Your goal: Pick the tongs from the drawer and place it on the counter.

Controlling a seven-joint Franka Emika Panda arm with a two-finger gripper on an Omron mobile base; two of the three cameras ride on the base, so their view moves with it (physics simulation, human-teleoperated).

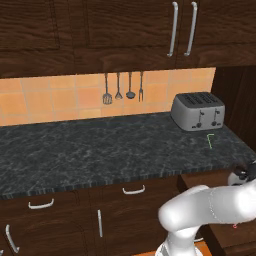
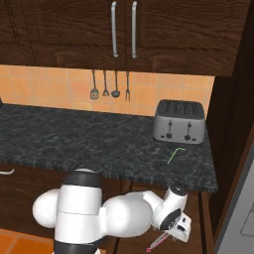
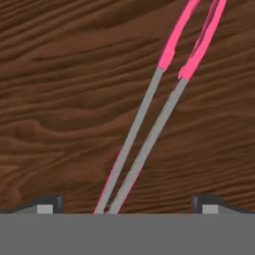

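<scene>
The pink tongs (image 3: 144, 119) lie on the wooden floor of the open drawer (image 3: 60, 99). Their grey arms run from between my fingertips up to the pink ends at the upper right. My gripper (image 3: 127, 203) hangs just above them, open, with one dark fingertip on each side and nothing gripped. From the right base view, the gripper (image 2: 179, 233) reaches down into the drawer (image 2: 194, 208) under the counter (image 2: 99, 139), and a pink end of the tongs (image 2: 158, 243) pokes out below it. The black marbled counter (image 1: 100, 150) spans the left base view.
A silver toaster (image 1: 198, 111) (image 2: 179, 121) stands at the counter's right end, with a small green outline (image 1: 210, 140) (image 2: 175, 155) in front of it. Several dark utensils (image 1: 123, 87) (image 2: 110, 85) hang on the tiled wall. Upper cabinets hang above and a tall dark panel closes the right side.
</scene>
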